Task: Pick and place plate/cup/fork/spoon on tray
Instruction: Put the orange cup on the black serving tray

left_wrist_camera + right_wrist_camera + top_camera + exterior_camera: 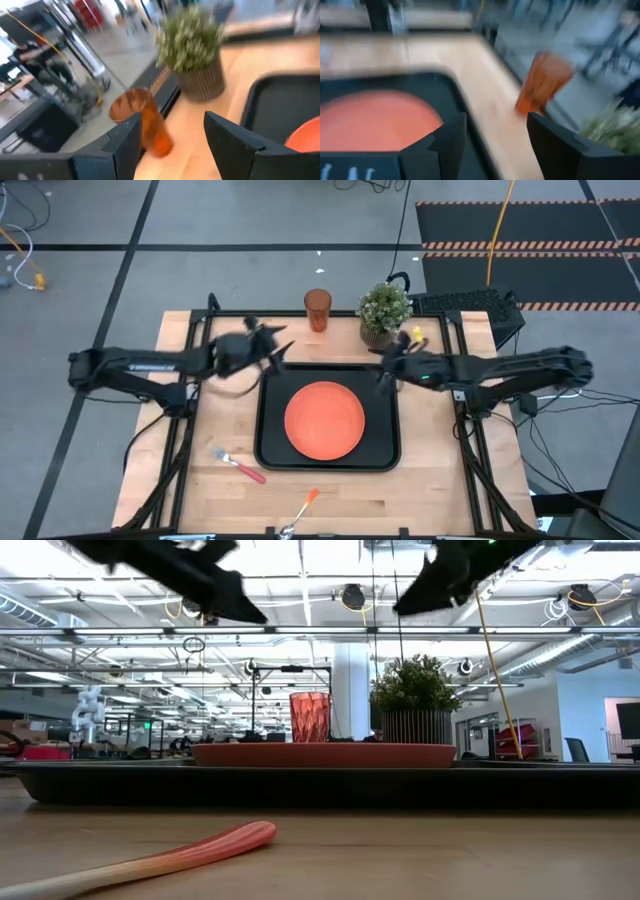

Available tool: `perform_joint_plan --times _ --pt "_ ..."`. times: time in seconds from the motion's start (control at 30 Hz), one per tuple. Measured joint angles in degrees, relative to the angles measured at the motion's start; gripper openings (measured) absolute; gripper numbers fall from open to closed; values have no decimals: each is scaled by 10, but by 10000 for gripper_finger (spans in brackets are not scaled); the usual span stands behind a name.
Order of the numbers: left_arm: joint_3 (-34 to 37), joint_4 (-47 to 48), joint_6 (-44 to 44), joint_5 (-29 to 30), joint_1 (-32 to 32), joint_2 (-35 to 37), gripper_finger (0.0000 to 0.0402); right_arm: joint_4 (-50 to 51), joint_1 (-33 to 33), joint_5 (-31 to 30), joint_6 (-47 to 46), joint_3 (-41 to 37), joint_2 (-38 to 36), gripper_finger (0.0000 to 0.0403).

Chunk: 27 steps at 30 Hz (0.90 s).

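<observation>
A: Plate location?
B: The plate [324,420] lay flat in the middle of the tray [272,452], which sat on the table [420,490].
A: Cup?
B: The cup [317,310] stood upright at the table's far edge, off the tray, just beside the potted plant [384,311].
A: Cutlery?
B: Both off the tray, on the near side. The fork [238,464] lay near the tray's near-left corner, and the spoon [299,513] lay close to the table's near edge, well apart from the tray.
A: Grippers?
B: The left gripper [277,348] hung in the air over the tray's far-left corner, fingers spread, holding nothing. Its wrist view showed the cup ahead between the fingers [125,145]. The right gripper [385,370] hung over the tray's far-right corner next to the plant, fingers also spread and empty.
A: Touching anything?
B: Neither, as far as the low view showed; both were up above the plate and tray.
</observation>
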<state>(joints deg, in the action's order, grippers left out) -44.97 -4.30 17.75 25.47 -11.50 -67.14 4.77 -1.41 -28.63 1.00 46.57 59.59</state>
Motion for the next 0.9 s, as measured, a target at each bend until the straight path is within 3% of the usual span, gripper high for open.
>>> perform_joint_plan --times 0.2,0.3,0.4,0.67,0.9 --pt "-268 313 55 -90 -107 -173 216 -180 7 0 104 -100 -127 203" --pt "-392 460 73 -146 -146 -264 216 -215 7 -1 143 -144 -167 203" --pt "-496 548 94 -161 -169 -342 216 -214 7 -3 166 -169 -196 203" --pt "-667 583 218 -160 -176 -463 216 -214 10 -1 146 -216 -233 203" --pt "-724 660 316 -108 -180 -565 216 -215 10 -1 124 -247 -237 203"
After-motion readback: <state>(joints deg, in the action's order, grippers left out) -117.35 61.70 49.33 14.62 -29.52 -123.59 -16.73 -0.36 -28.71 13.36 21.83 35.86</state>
